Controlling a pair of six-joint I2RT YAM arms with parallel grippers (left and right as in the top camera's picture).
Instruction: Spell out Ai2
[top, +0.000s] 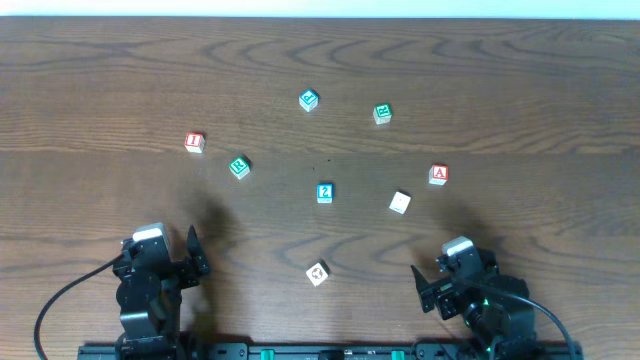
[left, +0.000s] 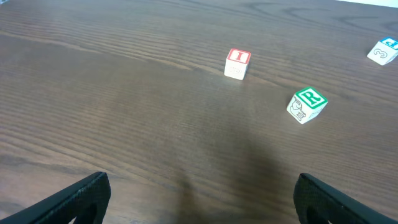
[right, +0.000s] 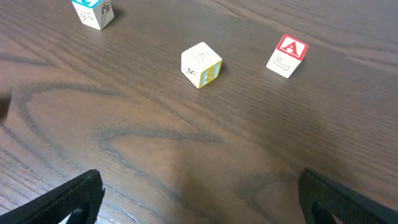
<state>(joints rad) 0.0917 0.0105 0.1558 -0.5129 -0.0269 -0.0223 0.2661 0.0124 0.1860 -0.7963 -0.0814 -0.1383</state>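
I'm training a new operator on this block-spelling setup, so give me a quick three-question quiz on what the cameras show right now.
1. True or false: the red A cube lies nearer the right gripper than the left gripper.
2. Fill in: both grippers stand ____, and the blue 2 cube is untouched.
3. Which cube lies farthest to the robot's left? A) red A cube B) red I cube C) blue 2 cube

Key: 1 true; 2 open; 3 B.
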